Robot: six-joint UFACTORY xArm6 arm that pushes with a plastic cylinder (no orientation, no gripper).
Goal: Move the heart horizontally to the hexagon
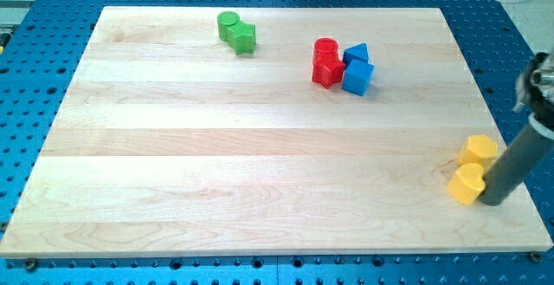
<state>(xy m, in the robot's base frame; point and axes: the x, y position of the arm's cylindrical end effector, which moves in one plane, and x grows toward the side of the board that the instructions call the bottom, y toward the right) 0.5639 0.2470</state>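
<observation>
The board (260,146) is pale wood, smooth and lightly satin, with long grain bands running across it. Beneath it lies a blue metal plate (35,103) with rows of small holes (its sheen looks painted or anodised). The yellow heart (467,184), yellow hexagon (477,150), red, blue and green blocks look like matt, solid-coloured plastic. The rod above my tip (491,202) is dull dark grey.
</observation>
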